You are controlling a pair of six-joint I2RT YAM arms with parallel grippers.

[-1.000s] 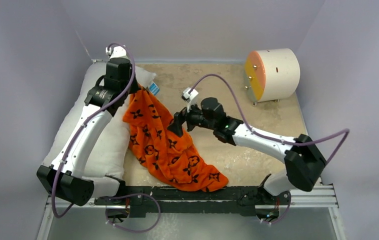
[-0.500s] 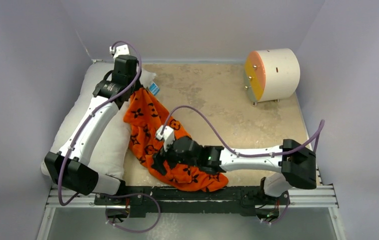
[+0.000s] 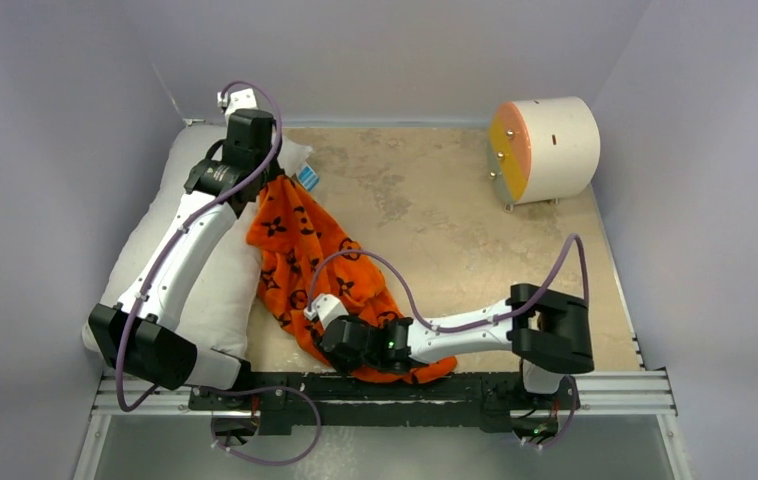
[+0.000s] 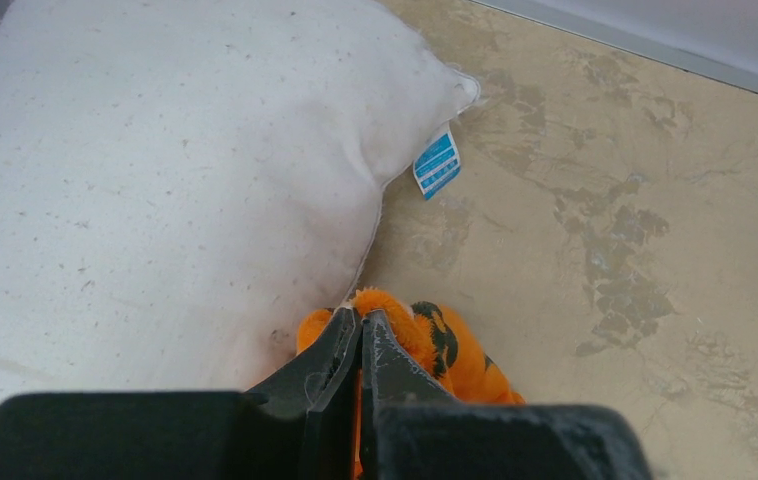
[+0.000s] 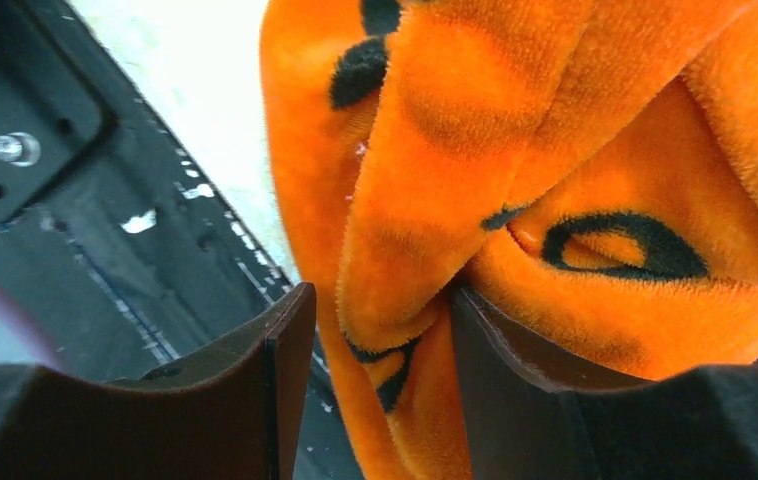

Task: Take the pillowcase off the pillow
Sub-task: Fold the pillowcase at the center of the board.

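Pillowcase (image 3: 300, 235) is pinched in the outstretched left gripper (image 4: 360, 320), while the low right gripper (image 5: 377, 300) gapes around a fold.

top external: bright, even overhead light, sharp, soft faint shadows on tabletop (image 3: 435, 220) | left wrist: well lit, pillow (image 4: 155, 150) crisp, left end effector (image 4: 360, 318) dark, slightly blurred | right wrist: pillowcase (image 5: 555, 180) very close, soft-focus, pale background overexposed

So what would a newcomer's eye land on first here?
The bright orange pillowcase sprawled in the middle, beside the white pillow on the left. The left gripper pinches its far end, and the open right gripper straddles a fold at its near end. A white cylinder sits far right.
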